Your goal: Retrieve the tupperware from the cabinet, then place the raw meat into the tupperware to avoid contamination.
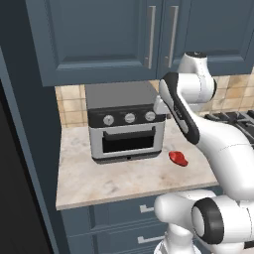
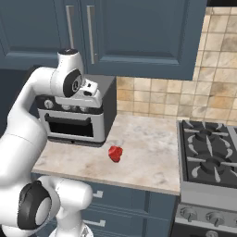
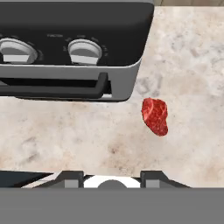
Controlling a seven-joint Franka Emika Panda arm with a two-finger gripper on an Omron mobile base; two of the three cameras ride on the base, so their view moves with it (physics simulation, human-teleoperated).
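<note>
Retrieval step not begun: the dark blue-grey panelled cabinet (image 1: 99,34) above the tool (image 3: 111,175) stands closed, glossy red raw meat (image 3: 155,115) lies ahead of it, jaws apart and empty; next move calls for reaching a handle.

This is a rendered home kitchen. A pale marble-look counter (image 1: 124,181) is running along a wall tiled in beige squares (image 2: 157,97), with a grey toaster oven (image 1: 125,121) sitting at its far left. Dark blue-grey wall cabinet (image 1: 104,34) doors with long silver handles are hanging above, matching blue drawers (image 1: 124,221) are sitting below, and a gas stove (image 2: 208,157) with black grates is standing at the right.
</note>
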